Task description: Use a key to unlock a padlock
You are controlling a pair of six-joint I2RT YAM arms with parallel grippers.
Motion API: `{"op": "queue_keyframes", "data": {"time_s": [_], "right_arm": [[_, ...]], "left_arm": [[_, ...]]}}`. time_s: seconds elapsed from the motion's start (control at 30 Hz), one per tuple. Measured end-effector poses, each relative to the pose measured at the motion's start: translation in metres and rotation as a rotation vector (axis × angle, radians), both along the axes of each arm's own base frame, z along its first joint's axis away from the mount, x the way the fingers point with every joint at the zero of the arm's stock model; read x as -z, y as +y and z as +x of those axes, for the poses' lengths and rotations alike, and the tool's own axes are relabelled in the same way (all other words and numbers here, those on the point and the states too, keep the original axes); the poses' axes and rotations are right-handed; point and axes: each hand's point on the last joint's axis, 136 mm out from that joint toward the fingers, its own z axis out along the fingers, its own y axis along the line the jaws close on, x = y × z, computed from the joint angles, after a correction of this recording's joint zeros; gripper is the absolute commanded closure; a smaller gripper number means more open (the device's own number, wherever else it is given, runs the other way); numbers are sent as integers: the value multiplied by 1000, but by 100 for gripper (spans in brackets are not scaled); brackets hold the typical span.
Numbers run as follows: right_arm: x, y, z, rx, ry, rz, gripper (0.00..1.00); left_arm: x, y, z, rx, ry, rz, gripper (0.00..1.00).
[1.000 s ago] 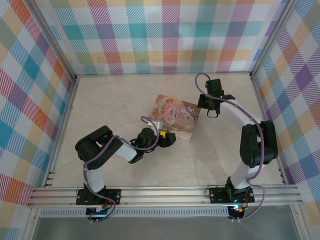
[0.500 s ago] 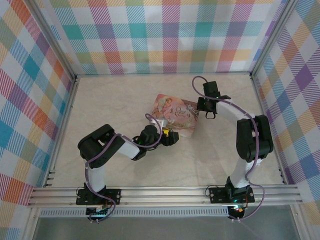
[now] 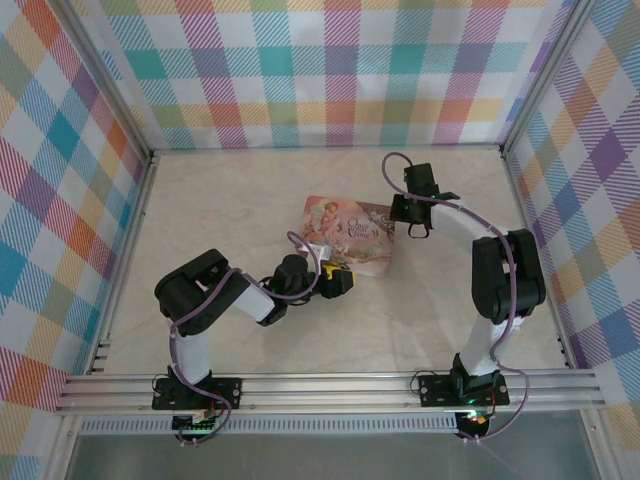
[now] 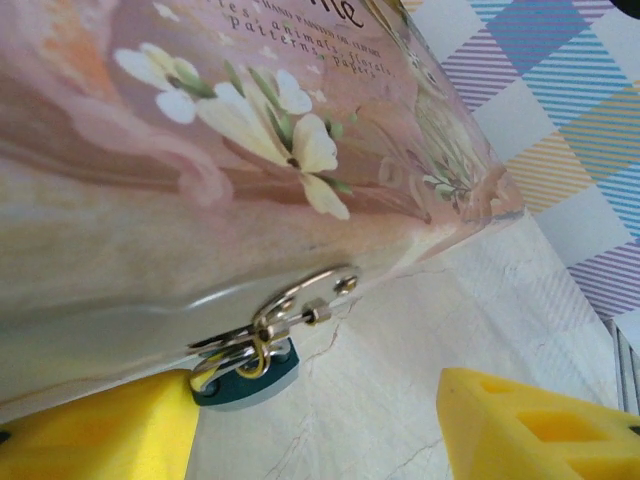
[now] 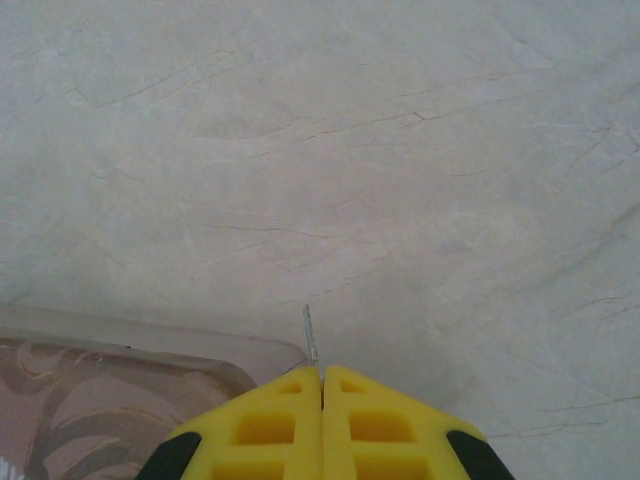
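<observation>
Padlock (image 4: 243, 368), small green body with steel shackle: the left wrist view shows it hanging at the pink illustrated tin (image 4: 200, 150), between the left gripper's (image 4: 320, 425) spread fingers. It is probably light, rigid and free-swinging, so grip the body. Right wrist view: the right gripper (image 5: 322, 378), fingers pressed together, pinches the thin metal key (image 5: 311, 335). Top view: the tin lies mid-table.

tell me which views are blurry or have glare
Left wrist: padlock fairly sharp, near yellow fingers soft, sheen along the box edge. Right wrist: table in focus, key thin but readable. Top external: even light, no glare.
</observation>
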Motion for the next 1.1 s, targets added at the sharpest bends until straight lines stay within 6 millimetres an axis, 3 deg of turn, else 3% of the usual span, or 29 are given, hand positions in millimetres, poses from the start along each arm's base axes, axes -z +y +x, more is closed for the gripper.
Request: {"op": "queue_keyframes", "data": {"time_s": [0.4, 0.73, 1.1], "right_arm": [[0, 3, -1, -6, 2, 11, 100], [0, 3, 0, 3, 0, 21, 100], [0, 4, 0, 0, 0, 23, 100]], "left_arm": [[-2, 5, -7, 5, 11, -41, 45], [1, -7, -5, 37, 38, -89, 44], [-2, -7, -9, 49, 45, -122, 41]]}}
